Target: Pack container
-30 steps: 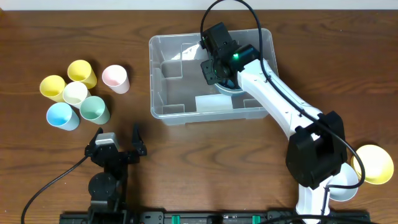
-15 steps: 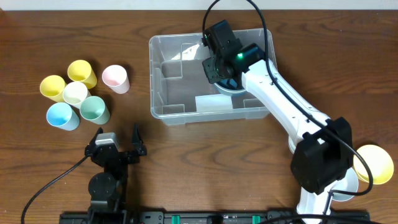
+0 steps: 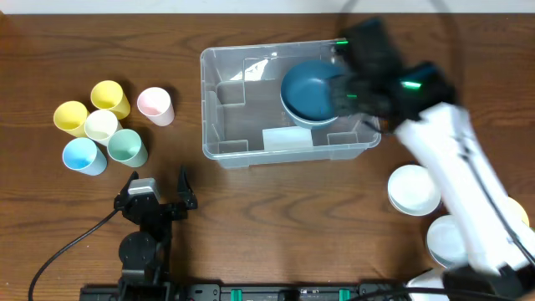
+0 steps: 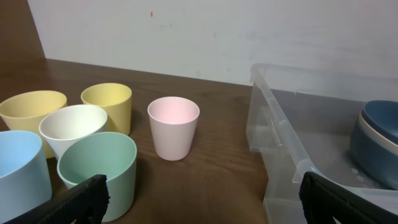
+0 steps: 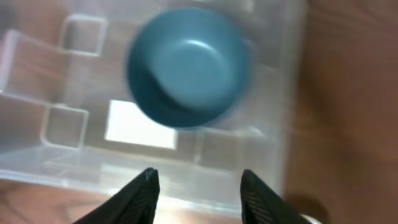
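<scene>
Overhead, the container (image 3: pixel 251 121) sits on the surface at upper centre of the frame, and the blue bowl (image 3: pixel 311 90) lies inside it, toward the right of the frame. My right end effector (image 5: pixel 198 186) is partly open and holds nothing. In the right wrist view its fingers stand at the lower edge of the frame, above the container's wall, with the bowl up-frame and apart from them. I judge the bowl's placing done, so the step in hand is going for the next piece. The white bowls (image 3: pixel 414 189) at lower right of the overhead frame look the nearest candidates. Taking one calls for clearing the rim, then coming down over a bowl's edge with the fingers apart. My left end effector (image 3: pixel 159 186), at lower left, is wide and also empty, with the cups (image 3: pixel 104 125) up-frame of it.
</scene>
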